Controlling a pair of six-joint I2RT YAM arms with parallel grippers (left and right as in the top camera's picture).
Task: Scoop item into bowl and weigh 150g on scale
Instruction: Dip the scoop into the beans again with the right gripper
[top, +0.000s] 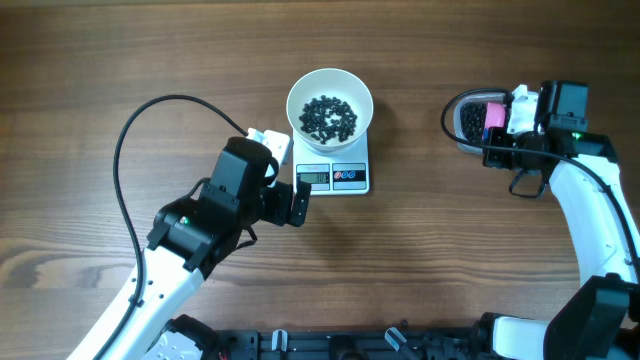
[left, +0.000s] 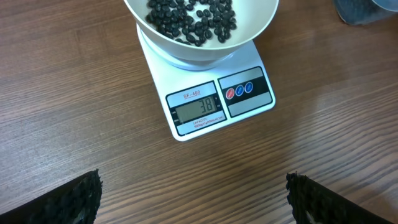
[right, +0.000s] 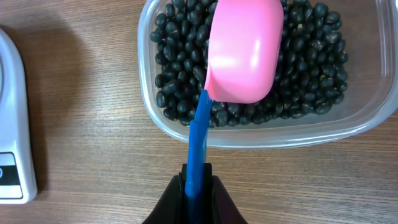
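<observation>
a brown wood-grain table (top: 150, 50) was seen beneath both arms. near its middle a small white rectangular digital scale (top: 335, 175) was set, and a round plain white bowl (top: 294, 100), wider than the scale, was carried on its platform. a shallow layer of tiny round black beans (top: 330, 117) was spread in the bowl, and 38 was shown on the grey display (left: 198, 107), beside small red and blue buttons (left: 239, 90). the left gripper (left: 193, 180) was poised just in front of the scale, its fingers spread wide with nothing between them. well to the right, a clear rounded-rectangular plastic tub (right: 149, 118) was filled with more beans. the right gripper (right: 198, 180) was clamped on the blue handle of a pink plastic scoop (right: 245, 50), whose head was laid over the beans inside the tub.
</observation>
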